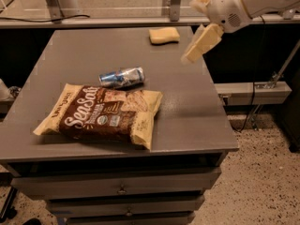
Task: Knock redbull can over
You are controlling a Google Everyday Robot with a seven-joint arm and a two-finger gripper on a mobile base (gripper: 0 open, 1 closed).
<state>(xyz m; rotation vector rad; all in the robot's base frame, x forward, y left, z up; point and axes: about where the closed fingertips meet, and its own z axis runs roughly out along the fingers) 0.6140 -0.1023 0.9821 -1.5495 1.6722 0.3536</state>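
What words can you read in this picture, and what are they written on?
"SeaSalt": big white letters on the brown snack bag.
Smaller print on the bag: too blurred to read.
Can, lying on its side behind the bag: no letters readable.
Claw, in the air over the table's right side: no writing.
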